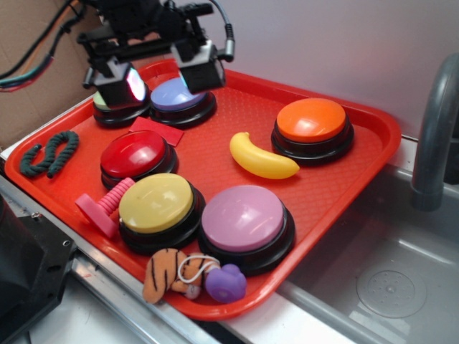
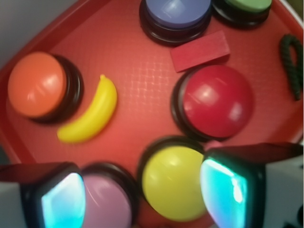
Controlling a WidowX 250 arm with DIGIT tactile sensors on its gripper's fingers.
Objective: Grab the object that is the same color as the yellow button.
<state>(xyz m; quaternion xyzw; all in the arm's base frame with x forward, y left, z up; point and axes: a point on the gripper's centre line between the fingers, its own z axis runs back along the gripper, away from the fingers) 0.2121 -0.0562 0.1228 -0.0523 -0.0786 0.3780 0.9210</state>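
The toy banana is lying untouched on the red tray, just beside the orange button and apart from the yellow button it matches. The gripper is hovering high over the middle of the tray, its jaws spread wide and holding nothing. Reaching, lowering and closing are all waiting to be done.

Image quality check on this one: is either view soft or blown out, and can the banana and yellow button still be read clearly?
Exterior view: sharp, evenly lit; banana and yellow button crisp, mild sheen on the domes. Wrist view: soft overall, worst on the end effector fingers at the bottom edge, whose pads glow cyan; the banana and yellow button remain readable.
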